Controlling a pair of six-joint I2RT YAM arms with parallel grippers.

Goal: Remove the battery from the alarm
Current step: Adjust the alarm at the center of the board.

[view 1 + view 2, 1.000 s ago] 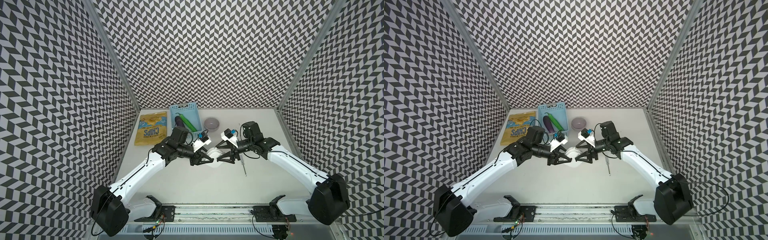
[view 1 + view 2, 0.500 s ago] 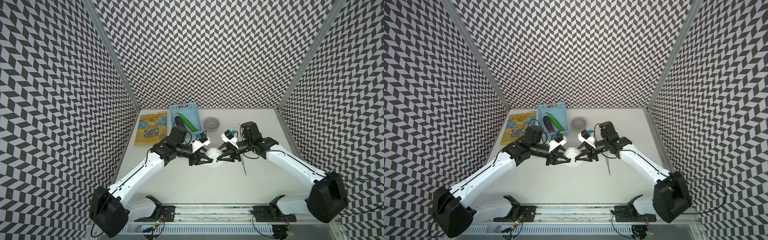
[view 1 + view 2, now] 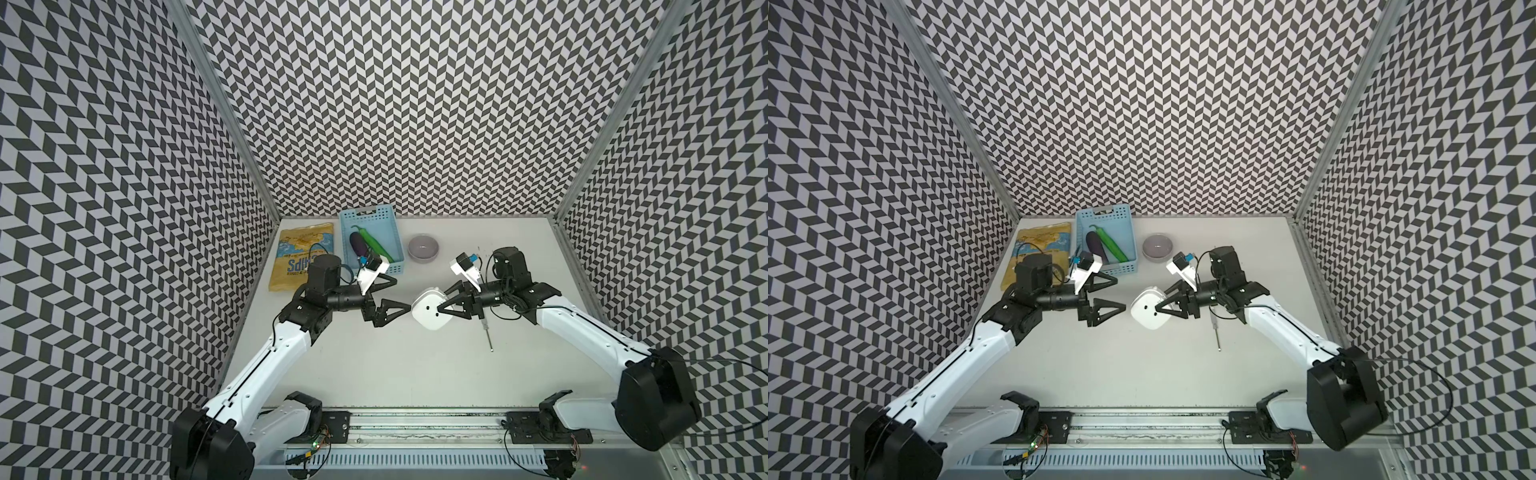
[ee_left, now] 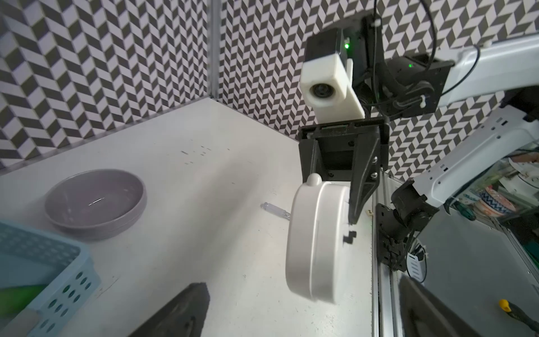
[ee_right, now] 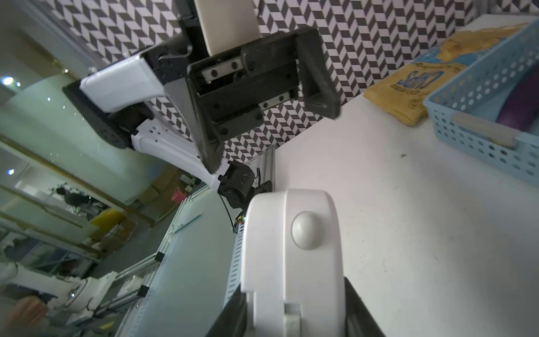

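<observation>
Right gripper (image 3: pixel 443 301): fingers pinch the alarm clock (image 3: pixel 428 311) across front and back, holding it on edge over mid-table, with its knobbed back toward the camera in both top views. Left gripper (image 3: pixel 400 294): fingers spread wide, tips just beside the alarm clock, gripping nothing. Battery cannot be made out. Screwdriver (image 3: pixel 487 332) lies on the table under the right arm.

I'm seeing alarm (image 3: pixel 428 312) hanging tilted in mid-air: white rounded-square, knobbed back facing my base, edge sitting pinched in right gripper (image 3: pixel 443 302).
</observation>
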